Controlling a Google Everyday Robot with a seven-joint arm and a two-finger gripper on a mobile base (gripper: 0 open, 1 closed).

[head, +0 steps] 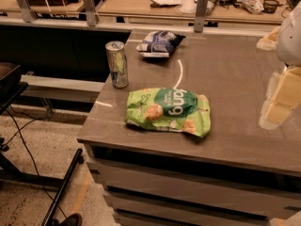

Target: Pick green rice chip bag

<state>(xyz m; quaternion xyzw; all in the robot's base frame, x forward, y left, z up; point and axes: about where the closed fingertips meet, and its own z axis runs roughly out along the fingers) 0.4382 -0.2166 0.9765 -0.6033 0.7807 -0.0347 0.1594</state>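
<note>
The green bag (168,111) lies flat on the grey surface (230,74), near the front edge and a little left of the middle; it has big white letters on a darker green patch, turned upside down to the camera, and I cannot read them with certainty; round tan rice cakes are printed around them. Left of the bag and behind it stands a silver can (117,64), upright near the left edge; its label is not readable. Further back lies a blue-and-white bag (160,42), its print too small to read. The end effector (277,100) is at the right border, pale and blocky, above the surface, well apart from the green bag and touching nothing; if it is released or clenched, I cannot tell. Above it a white piece of the arm (291,34) comes in from the right.
</note>
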